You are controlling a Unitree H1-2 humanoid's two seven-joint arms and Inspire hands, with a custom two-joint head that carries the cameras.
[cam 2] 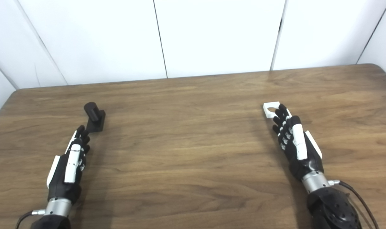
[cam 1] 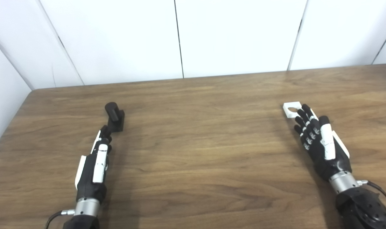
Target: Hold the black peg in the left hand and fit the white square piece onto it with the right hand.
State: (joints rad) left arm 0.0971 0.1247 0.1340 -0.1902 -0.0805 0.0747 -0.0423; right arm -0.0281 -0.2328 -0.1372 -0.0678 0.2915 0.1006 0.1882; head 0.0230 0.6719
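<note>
Left hand (cam 1: 95, 162): fingers extended, empty, tips just short of the black cylindrical peg on its black square base (cam 1: 115, 117), upright on the brown wooden table (cam 1: 199, 140). Right hand (cam 1: 320, 140): spread, empty, fingertips at the near edge of the flat white square piece with a round hole (cam 1: 291, 109). Peg and piece well apart; bare wood between; far edge meets white wall panels (cam 1: 237, 35).

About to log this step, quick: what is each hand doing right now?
Left hand: open, holding nothing, fingertips near the black peg.
Right hand: open, holding nothing, fingertips at the white square piece.
</note>
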